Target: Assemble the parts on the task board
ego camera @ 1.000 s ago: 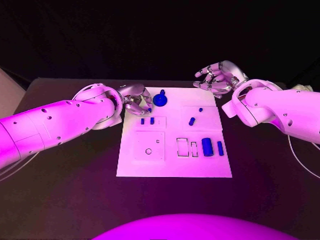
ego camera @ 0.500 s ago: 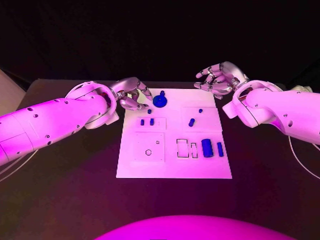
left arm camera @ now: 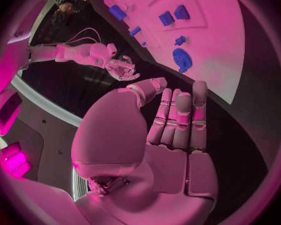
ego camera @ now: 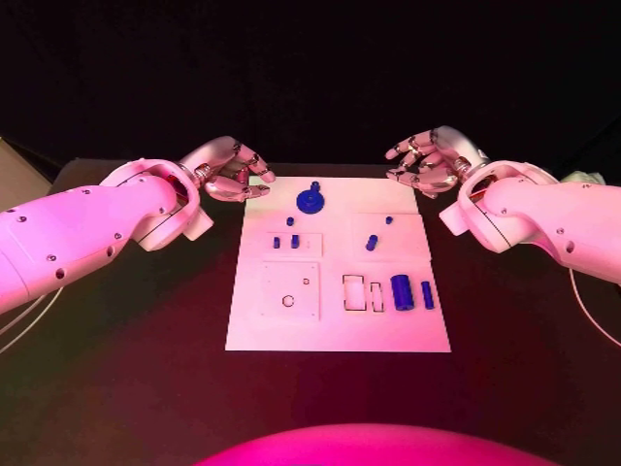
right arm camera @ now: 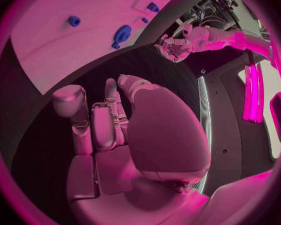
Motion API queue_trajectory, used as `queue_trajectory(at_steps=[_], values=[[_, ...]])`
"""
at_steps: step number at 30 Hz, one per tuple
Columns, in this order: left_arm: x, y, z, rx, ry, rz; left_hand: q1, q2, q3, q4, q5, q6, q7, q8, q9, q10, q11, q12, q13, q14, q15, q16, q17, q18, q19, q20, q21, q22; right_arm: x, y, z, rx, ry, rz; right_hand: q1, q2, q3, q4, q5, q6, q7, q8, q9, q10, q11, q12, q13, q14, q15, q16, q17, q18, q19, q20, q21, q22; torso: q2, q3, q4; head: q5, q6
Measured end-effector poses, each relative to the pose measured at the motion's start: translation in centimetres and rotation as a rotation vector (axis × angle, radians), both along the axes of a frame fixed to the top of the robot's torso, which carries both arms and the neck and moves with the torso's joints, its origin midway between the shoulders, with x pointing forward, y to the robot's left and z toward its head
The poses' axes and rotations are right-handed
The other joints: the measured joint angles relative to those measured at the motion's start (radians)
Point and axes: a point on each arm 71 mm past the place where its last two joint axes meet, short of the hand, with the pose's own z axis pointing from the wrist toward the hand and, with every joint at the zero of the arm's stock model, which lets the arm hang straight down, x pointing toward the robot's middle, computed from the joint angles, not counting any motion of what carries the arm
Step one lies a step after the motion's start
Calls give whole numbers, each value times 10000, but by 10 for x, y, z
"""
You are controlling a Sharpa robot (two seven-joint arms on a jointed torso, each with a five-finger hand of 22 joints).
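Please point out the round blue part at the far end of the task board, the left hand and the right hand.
round blue part [ego camera: 310,201]: head view, on its disc.
left hand [ego camera: 230,171]: head view, middle of the hand.
right hand [ego camera: 425,162]: head view, middle of the hand.

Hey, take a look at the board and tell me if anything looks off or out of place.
Nothing stands out. The white board lies flat and square on the black table, and the small blue parts sit on it in tidy spots. The left hand and right hand hover off its far corners, holding nothing.
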Motion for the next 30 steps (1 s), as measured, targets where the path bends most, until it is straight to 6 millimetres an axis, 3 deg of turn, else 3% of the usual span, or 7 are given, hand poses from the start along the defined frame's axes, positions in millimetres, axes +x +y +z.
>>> queue_trajectory(at_steps=[7,9,15,22,30], values=[[-10,18,3,-2617,1092,398,-87,-56,-83,101,0,-95,5,-59,-21,98,-8,357,28,-817,-9,-1230,-871,-2,-520,-8,-782,-455,-8,-1,-2,-1774,-298,939,-257,-267,476,-401,-302,192,-20,0,-2,-51,99,-1308,-1326,0,0,164,176,-2,113,47,369,386,8,-17,-5,-171,172],[-14,23,1,-3355,1397,469,-165,22,-266,169,0,-95,5,-59,-11,98,-8,432,28,-945,8,-1497,-1009,-2,-610,9,-1040,-613,-11,0,-4,-2368,-386,1211,-377,-387,494,-419,-423,285,-6,0,-1,-109,158,-1561,-1602,0,0,190,218,-1,144,78,449,455,8,-16,-7,-285,223],[-23,33,3,-5145,1989,489,-270,-85,-660,298,0,-117,-18,-59,4,98,-8,506,28,-1141,65,-1945,-1217,-7,-657,57,-1665,-1020,-19,5,-12,-4102,-618,1838,-519,-512,354,-559,-578,349,26,0,-1,-216,160,-1892,-2028,37,37,377,367,-1,218,77,619,612,-3,-28,-5,-472,326],[-34,36,3,-6243,2354,210,-270,-85,-876,375,0,-129,-30,-59,21,97,-8,540,-12,-1548,114,-2990,-1664,-10,-892,113,-2662,-1648,-24,8,-22,-5867,-860,2098,-618,-428,112,-737,-618,366,12,0,-15,-325,155,-2083,-2374,37,37,439,461,-1,218,77,710,725,-23,-53,12,-637,352],[-40,38,4,-6756,2455,74,-270,-84,-931,375,-1,-129,-30,-59,20,97,-7,539,-21,-1548,114,-3123,-1721,-10,-891,112,-2791,-1759,-26,15,-31,-6863,-963,2175,-618,-428,72,-778,-633,493,-76,0,-15,-327,153,-2141,-2545,37,37,575,572,-1,324,41,957,887,-17,-58,18,-697,360]])
